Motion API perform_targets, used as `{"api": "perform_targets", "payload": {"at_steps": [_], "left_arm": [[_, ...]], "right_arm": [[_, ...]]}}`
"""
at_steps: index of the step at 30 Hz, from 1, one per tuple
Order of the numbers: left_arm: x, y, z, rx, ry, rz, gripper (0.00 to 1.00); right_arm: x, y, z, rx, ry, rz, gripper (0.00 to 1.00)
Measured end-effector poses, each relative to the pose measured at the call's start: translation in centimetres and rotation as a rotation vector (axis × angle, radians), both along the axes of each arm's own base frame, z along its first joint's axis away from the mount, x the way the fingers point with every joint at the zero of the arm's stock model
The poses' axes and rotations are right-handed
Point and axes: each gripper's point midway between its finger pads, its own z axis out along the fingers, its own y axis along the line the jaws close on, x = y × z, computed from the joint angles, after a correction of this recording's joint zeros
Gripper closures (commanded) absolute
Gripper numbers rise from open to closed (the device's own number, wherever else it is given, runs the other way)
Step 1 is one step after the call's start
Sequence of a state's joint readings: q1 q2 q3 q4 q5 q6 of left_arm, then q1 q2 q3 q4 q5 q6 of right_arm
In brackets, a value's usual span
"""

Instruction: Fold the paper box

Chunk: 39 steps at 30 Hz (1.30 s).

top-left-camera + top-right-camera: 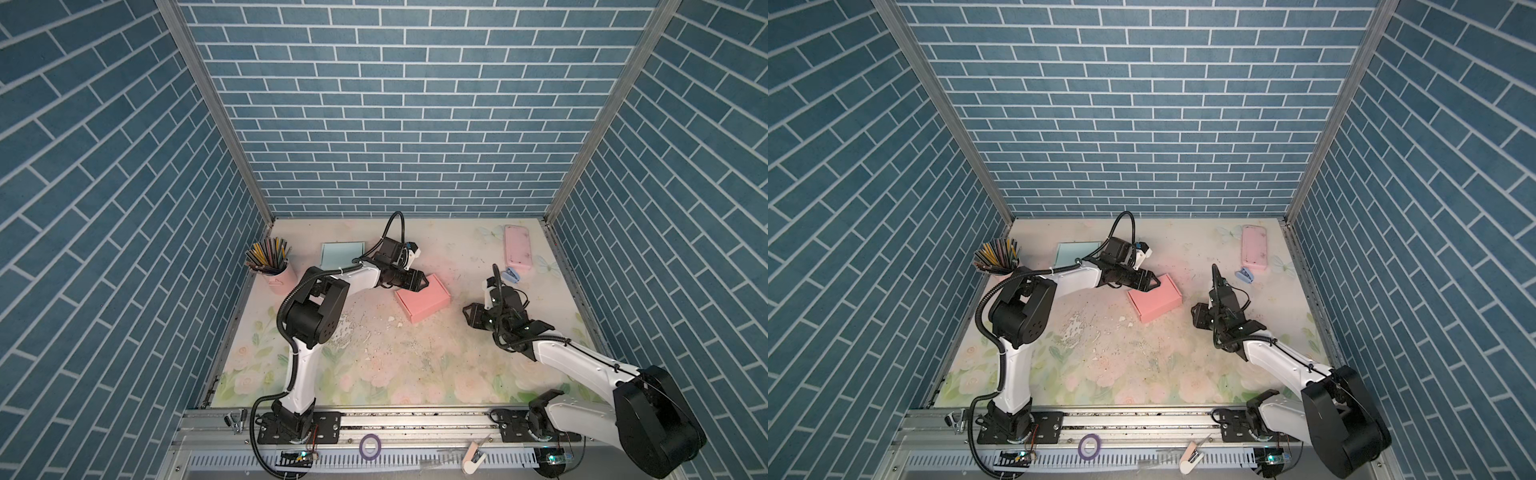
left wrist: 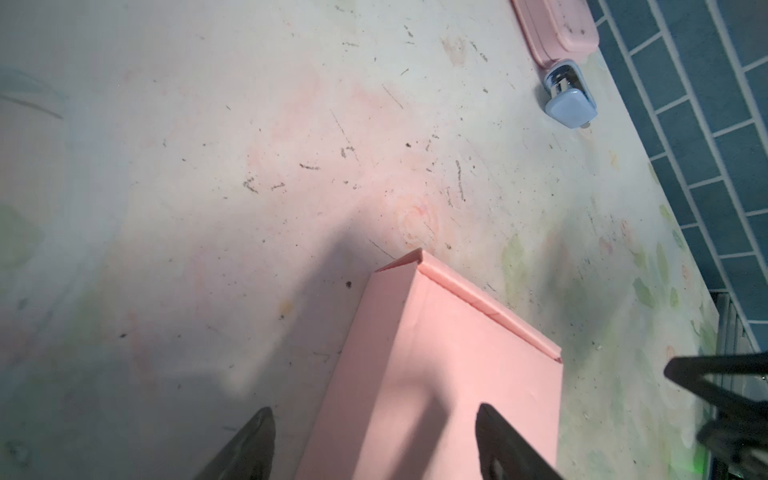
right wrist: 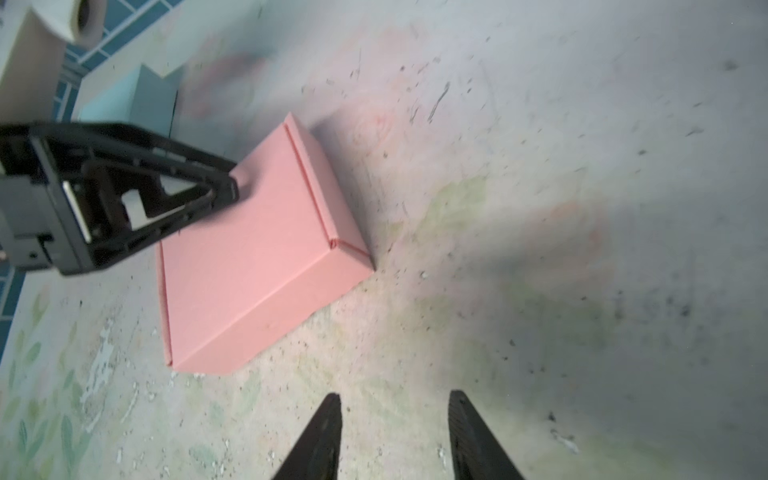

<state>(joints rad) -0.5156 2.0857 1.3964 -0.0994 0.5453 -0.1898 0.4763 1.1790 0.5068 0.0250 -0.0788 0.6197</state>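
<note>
Bright, even overhead light; wrist views soft w/ shadows.

Closed pink paper box (image 1: 1154, 302) sits mid-counter (image 1: 1142, 374), skewed to counter edges. Left gripper (image 1: 1152, 282) reaches in low, tip over box's rear left corner. Right gripper (image 1: 1198, 316) hangs well apart on box's right, pointing toward it. Pencil cup (image 1: 995, 259) by left wall. Pale blue box (image 1: 1073, 252) behind left arm. Pink case (image 1: 1254, 248) and small blue object (image 1: 1246, 274) far right. Purple tape roll (image 1: 1089, 445) on front rail.
</note>
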Motion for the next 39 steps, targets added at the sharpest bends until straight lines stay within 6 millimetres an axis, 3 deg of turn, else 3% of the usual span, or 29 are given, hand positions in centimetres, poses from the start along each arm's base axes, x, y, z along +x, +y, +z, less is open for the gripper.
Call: {"api": "perform_targets", "payload": {"at_steps": [2, 6, 11, 15, 26, 39], "left_arm": [[0.0, -0.1, 0.9, -0.014, -0.012, 0.000, 0.23], [0.0, -0.3, 1.7, -0.039, -0.015, -0.001, 0.23], [-0.2, -0.4, 1.4, -0.043, 0.009, -0.001, 0.23], [-0.2, -0.7, 0.9, -0.047, 0.023, -0.007, 0.23], [-1.1, -1.9, -0.7, -0.053, 0.077, -0.026, 0.23], [0.7, -2.4, -0.8, -0.060, 0.018, 0.001, 0.23]], "right_arm": [[0.8, -0.6, 0.0, -0.009, 0.004, -0.016, 0.64], [1.7, -0.3, -2.0, -0.026, 0.061, 0.002, 0.71], [1.8, 1.0, -4.7, -0.023, 0.131, 0.051, 0.75], [1.8, 1.7, -5.8, -0.020, 0.151, 0.071, 0.76], [3.9, 6.4, -6.0, -0.001, 0.107, 0.152, 0.77], [4.3, 9.2, -6.0, -0.017, 0.085, 0.184, 0.77]]}}
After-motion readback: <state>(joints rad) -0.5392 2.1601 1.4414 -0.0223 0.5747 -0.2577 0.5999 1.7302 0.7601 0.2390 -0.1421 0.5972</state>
